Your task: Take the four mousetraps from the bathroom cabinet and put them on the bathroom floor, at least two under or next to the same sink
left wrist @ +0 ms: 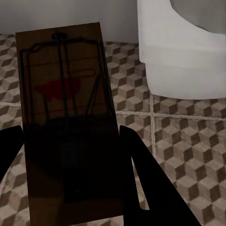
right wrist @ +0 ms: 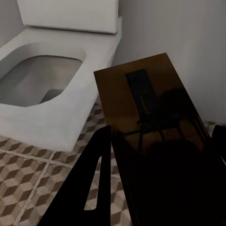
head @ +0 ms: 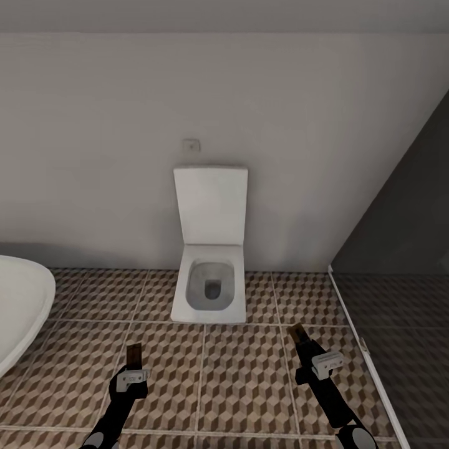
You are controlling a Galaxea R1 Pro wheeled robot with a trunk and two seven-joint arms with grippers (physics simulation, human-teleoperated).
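I'm facing the toilet [head: 211, 262] across the bathroom floor [head: 243, 374], with the sink [head: 22, 305] off beyond my left fingers. Each arm carries a trap. The left gripper [head: 133, 368] is clamped on a mousetrap [left wrist: 66, 122], its board running out past the fingertips, red mark up. The right gripper [head: 310, 357] grips a second mousetrap [right wrist: 150, 122] the same way, jutting ahead of its fingers toward the toilet. To do this well, I judge I should turn toward the sink, lower each trap flat until it nearly touches the tiles, and only then release it beside the basin.
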